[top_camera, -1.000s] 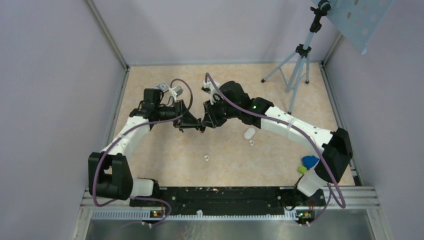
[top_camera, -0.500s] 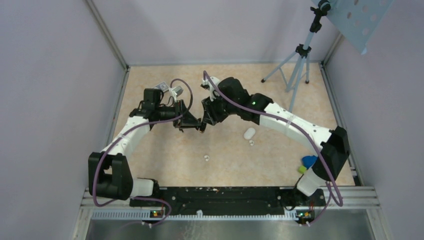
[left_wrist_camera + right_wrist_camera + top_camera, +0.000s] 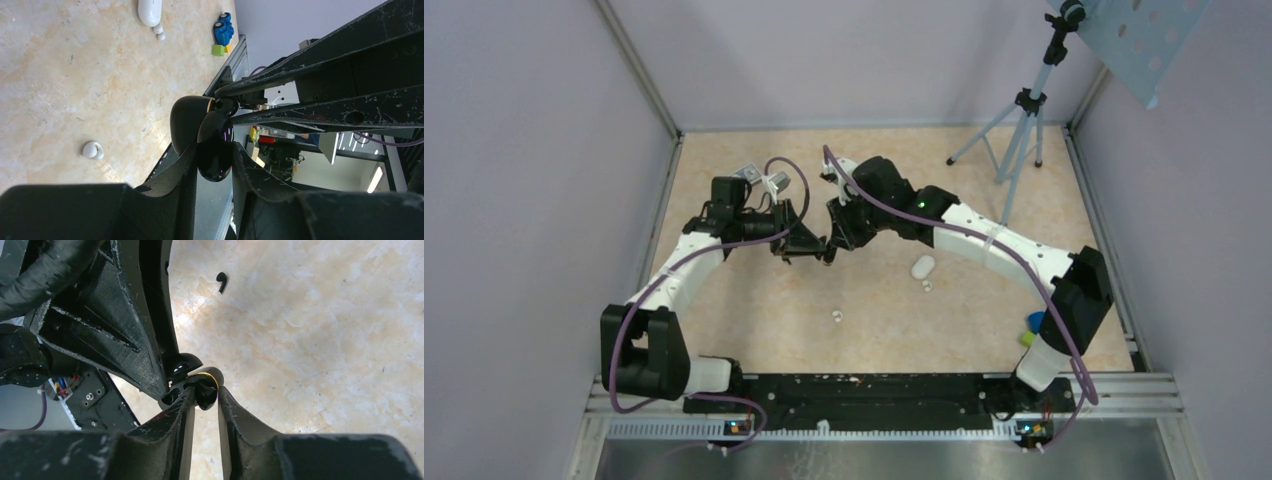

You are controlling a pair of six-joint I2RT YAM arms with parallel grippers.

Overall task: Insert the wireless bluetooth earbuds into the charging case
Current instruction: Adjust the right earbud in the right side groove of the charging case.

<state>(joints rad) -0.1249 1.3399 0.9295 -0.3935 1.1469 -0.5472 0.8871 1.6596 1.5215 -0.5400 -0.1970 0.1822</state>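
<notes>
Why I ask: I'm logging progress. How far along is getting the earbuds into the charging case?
Done: black charging case picked up. One black earbud lies on the table, outside the case. In hand: left gripper and right gripper together clamp a glossy black piece. Remaining: both insertions.

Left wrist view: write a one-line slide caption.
Left gripper pinches a glossy black object; white case and earbud lie on the table beyond.

A robotics lab cell: plain panel walls (image 3: 524, 200), aluminium rail (image 3: 904, 427), tripod (image 3: 1022, 130).
</notes>
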